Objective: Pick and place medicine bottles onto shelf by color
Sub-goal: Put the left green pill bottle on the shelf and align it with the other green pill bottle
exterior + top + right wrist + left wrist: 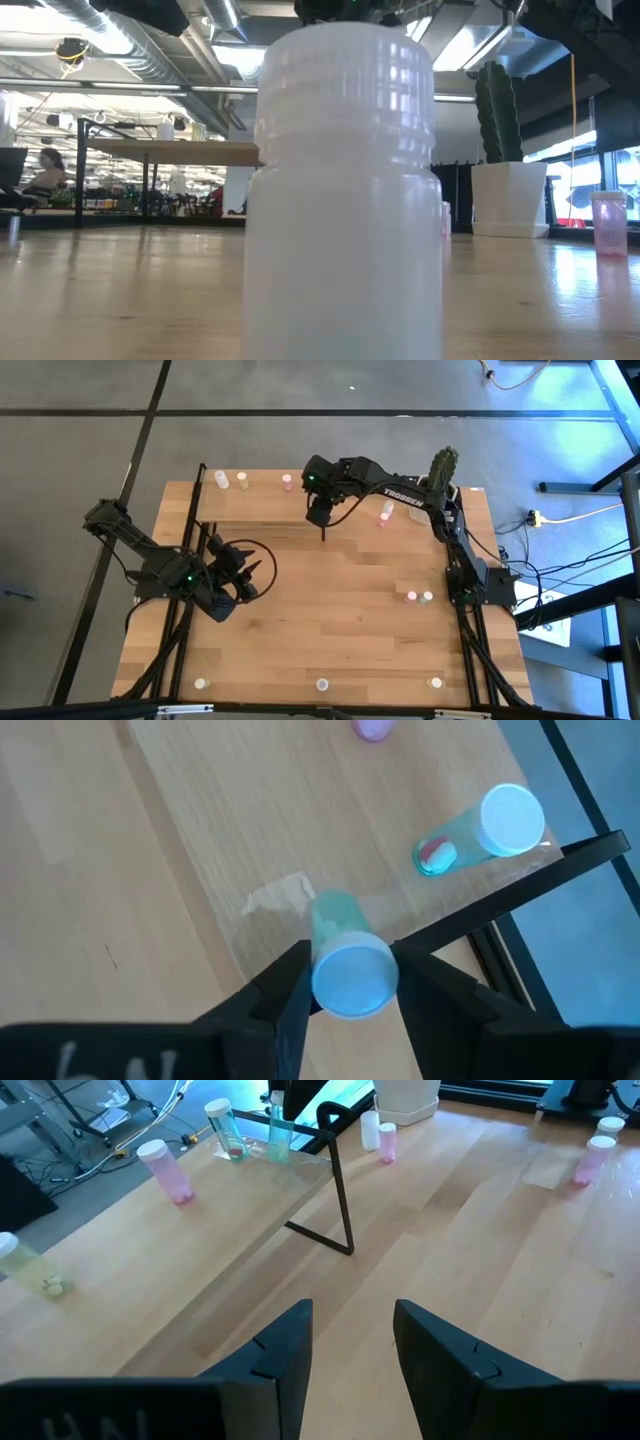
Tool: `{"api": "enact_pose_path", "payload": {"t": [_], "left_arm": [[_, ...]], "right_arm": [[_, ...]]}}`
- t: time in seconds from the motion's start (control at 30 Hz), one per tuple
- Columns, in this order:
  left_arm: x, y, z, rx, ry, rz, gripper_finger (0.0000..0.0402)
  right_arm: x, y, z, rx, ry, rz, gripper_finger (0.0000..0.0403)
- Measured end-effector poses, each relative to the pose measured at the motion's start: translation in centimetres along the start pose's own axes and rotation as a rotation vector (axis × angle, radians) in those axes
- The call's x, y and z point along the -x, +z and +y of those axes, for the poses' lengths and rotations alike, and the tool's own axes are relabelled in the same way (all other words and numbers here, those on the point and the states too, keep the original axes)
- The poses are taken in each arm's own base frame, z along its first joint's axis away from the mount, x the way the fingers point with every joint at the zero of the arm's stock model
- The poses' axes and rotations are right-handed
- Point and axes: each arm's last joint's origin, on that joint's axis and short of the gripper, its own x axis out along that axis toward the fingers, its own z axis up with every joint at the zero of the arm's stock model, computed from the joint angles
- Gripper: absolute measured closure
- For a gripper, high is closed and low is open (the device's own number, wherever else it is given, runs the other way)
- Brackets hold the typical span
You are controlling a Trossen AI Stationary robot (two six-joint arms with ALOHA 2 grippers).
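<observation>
**A:** High view first: which step is this?

**B:** A placing, I judge. The right gripper (320, 512) hangs over the shelf (262, 505), which lies at eleven o'clock on the table (340, 630). It is at the board's three o'clock end. A white bottle (222, 478), a yellow bottle (242, 480) and a pink bottle (287, 481) stand along the shelf's far edge. The left gripper (250, 575) waits at nine o'clock.

**A:** What is left to sort?

**B:** A pink-and-green pair (419, 597) at four o'clock, a white bottle and a pink vial (385, 515) beside the cactus (443, 465) at one, and a row of three bottles (322, 684) along the six o'clock edge.

**A:** Low view?

**B:** Little help. A near white bottle (345, 190) fills the middle. The cactus pot (510, 200) and a pink vial (608, 222) stand at three o'clock. I can make out neither claw.

**A:** Left wrist view?

**B:** Its fingers (285, 1355) are spread with nothing between them, over bare wood.

**A:** Right wrist view?

**B:** The claw pinches a pale green bottle (350, 975) by its white cap. Whether the base already rests on the board I cannot tell. A second green vial (480, 835) stands near, so the colour group looks right. Next, the fingers should part and the arm rise straight, so the bottle is not tipped.

**A:** Anything in the way?

**B:** The shelf's black post (560, 870) runs just beside both green vials.
</observation>
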Motion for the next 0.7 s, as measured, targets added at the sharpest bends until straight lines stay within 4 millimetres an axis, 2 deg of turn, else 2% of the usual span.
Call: {"api": "enact_pose_path", "payload": {"t": [0.7], "left_arm": [[0.00, 0.00, 0.00, 0.000, -0.001, 0.001, 0.0266]], "right_arm": [[0.00, 0.00, 0.00, 0.022, 0.001, 0.000, 0.0262]]}}
